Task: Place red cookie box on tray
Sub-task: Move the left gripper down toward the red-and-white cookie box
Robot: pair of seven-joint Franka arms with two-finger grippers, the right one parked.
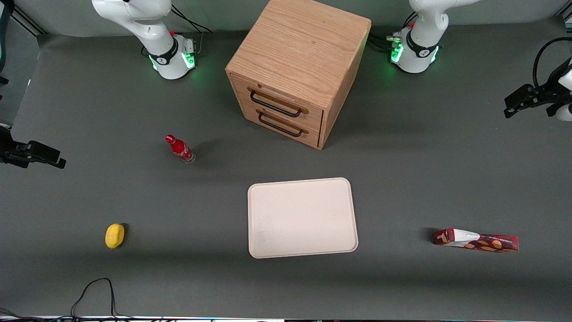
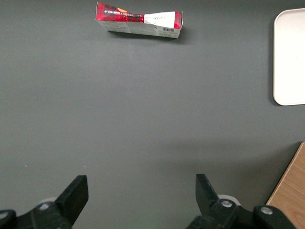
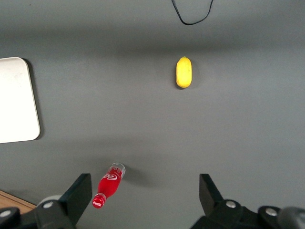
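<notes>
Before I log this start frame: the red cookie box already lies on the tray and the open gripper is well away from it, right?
Not quite. The front view shows the red cookie box on the table beside the tray, toward the working arm's end. The gripper is indeed open and well away.

Whole table (image 1: 402, 179) seen from high front camera, looking steeply down, far off. Left wrist camera held high, facing down past gripper (image 2: 141, 195), its fingers set wide apart; box (image 2: 138, 19) and tray (image 2: 289, 57) edge shared with front view. Right wrist camera likewise downward; tray edge, bottle (image 3: 109, 185), yellow object (image 3: 184, 72) shared with front view.
</notes>
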